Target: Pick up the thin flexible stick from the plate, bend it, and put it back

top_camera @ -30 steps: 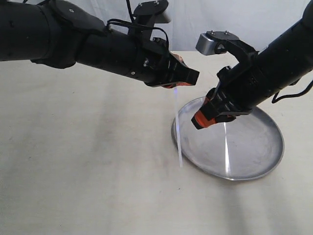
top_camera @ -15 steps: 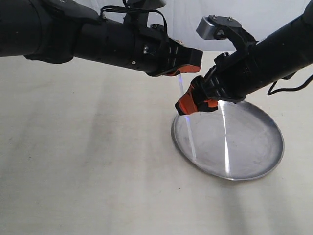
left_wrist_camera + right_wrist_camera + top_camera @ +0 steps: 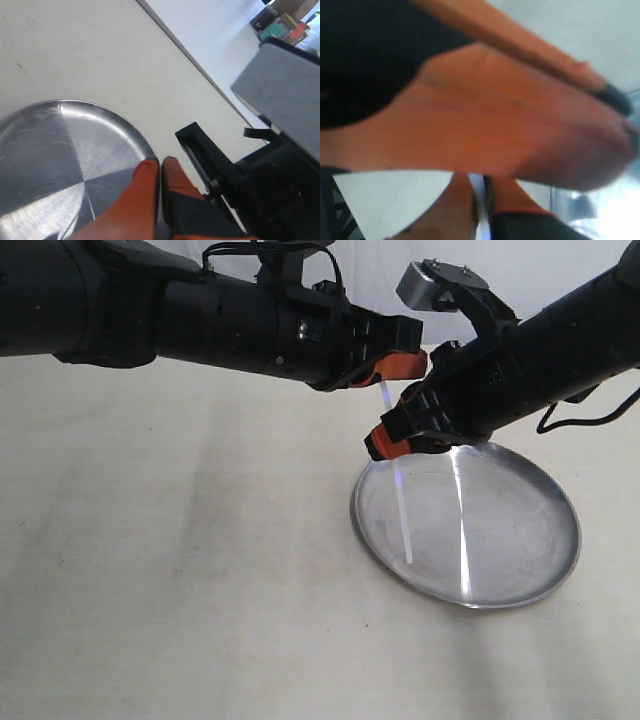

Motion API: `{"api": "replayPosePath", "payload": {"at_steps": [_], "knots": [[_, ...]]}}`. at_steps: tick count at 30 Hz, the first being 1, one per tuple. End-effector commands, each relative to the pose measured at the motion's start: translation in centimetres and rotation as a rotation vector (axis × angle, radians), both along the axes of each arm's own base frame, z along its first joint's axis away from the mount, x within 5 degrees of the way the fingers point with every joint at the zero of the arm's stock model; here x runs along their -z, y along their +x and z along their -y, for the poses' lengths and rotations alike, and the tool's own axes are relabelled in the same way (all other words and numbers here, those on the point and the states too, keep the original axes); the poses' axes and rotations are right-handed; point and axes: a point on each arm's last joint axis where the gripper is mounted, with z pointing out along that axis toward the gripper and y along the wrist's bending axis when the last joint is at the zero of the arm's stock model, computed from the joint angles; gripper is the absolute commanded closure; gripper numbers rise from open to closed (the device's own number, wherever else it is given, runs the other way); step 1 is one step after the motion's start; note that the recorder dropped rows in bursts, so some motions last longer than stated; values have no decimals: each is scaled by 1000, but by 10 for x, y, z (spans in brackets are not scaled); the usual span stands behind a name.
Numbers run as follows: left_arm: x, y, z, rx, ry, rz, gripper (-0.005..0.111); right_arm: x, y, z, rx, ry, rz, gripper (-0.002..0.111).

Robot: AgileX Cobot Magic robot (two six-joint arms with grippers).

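The thin flexible stick hangs almost upright, its lower end over the left part of the shiny steel plate. My left gripper is shut on the stick's top end. In the left wrist view its orange fingers are pressed together above the plate's rim. My right gripper grips the stick just below the left one. In the right wrist view the stick runs between the right gripper's closed fingers, and the left gripper's orange finger fills the picture.
A bright straight glare streak crosses the plate's middle. The plate lies on a cream tabletop. Both black arms meet above the plate's far-left rim. Boxes stand beyond the table's far edge.
The left gripper moved right and up with the stick, swinging its lower end from the table over the plate. The right gripper rose to the left and closed on the stick.
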Motion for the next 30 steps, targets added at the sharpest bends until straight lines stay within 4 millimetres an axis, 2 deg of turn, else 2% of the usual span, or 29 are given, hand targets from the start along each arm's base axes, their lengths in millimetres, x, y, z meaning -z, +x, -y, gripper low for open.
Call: {"api": "replayPosePath", "payload": {"at_steps": [1, 5, 8, 11, 15, 18, 23, 30], "knots": [[-5, -9, 2, 66, -26, -14, 107, -1, 4, 4, 27, -21, 32, 109], [-2, -10, 1, 92, 17, 19, 107, 2, 3, 7, 13, -65, 22, 109], [-1, -10, 1, 96, 25, 25, 101, 4, 2, 9, 20, -98, 11, 109], [-1, -10, 0, 99, 35, 33, 89, 5, 2, 11, 26, -119, 3, 109], [0, -10, 0, 100, 39, 36, 67, 5, 2, 11, 26, -119, 3, 109], [1, -9, 0, 102, 54, 46, 59, 5, 2, 12, 21, -131, 6, 109], [3, -9, -1, 117, 91, 73, 53, 9, 2, 17, 36, -197, -1, 109], [4, -9, -1, 121, 99, 79, 52, 13, 4, 27, 84, -313, -8, 109]]}}
